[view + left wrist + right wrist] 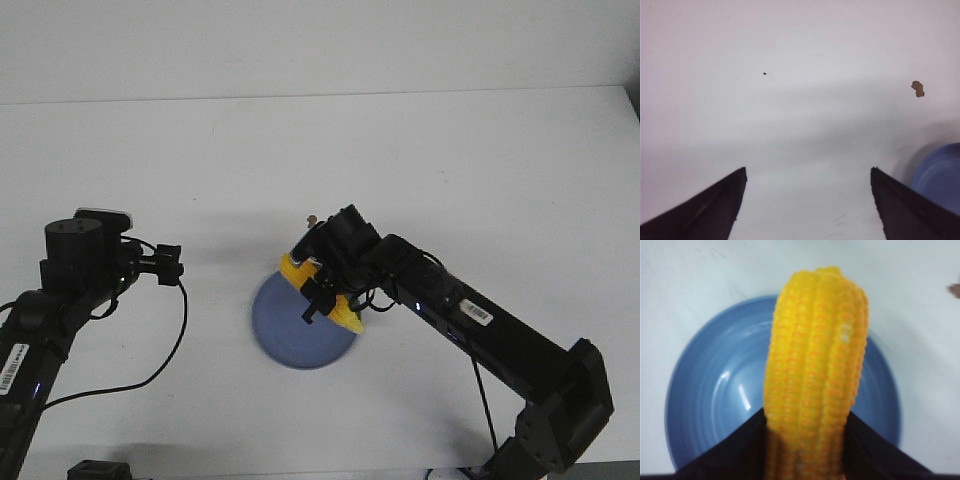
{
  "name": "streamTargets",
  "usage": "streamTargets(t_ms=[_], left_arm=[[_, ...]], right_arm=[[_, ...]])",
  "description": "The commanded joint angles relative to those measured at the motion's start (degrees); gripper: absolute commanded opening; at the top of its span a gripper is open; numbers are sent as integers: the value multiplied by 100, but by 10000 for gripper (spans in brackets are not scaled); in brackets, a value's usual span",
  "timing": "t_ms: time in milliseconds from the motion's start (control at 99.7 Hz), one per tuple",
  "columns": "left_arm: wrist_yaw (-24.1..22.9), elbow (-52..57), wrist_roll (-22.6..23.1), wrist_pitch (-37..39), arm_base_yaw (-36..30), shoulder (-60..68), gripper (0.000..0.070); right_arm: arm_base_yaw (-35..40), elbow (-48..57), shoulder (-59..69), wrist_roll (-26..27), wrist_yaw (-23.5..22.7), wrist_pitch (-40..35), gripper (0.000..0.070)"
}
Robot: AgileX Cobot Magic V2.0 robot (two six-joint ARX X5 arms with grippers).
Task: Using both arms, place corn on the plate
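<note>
The yellow corn (815,350) is clamped between the fingers of my right gripper (806,412) and hangs just above the light blue plate (705,390). In the front view the right gripper (322,295) is over the plate's (290,340) far right part, and the corn (293,268) sticks out on both sides of it. My left gripper (807,170) is open and empty over bare table left of the plate, whose rim (940,175) shows beside one finger. The left arm (85,250) stands at the left.
A tiny brown speck (918,88) lies on the white table beyond the plate and also shows in the right wrist view (955,289). A small dark dot (764,73) marks the table. Black cables (175,340) trail from the left arm.
</note>
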Motion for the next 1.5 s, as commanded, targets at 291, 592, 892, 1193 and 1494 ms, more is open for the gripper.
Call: streamTargets(t_ms=[291, 592, 892, 1193, 1494], left_arm=[[15, 24, -55, 48, -4, 22, 514], [-13, 24, 11, -50, -4, 22, 501], [-11, 24, 15, -35, -4, 20, 500], [-2, -103, 20, 92, 7, -155, 499], [-4, -1097, 11, 1082, 7, -1272, 499]], right_arm=[[181, 61, 474, 348, 177, 70, 445], [122, 61, 424, 614, 291, 155, 593], [-468, 61, -400, 636, 837, 208, 593], [-1744, -632, -2048, 636, 964, 481, 593], [-3097, -2669, -4522, 699, 1064, 1478, 593]])
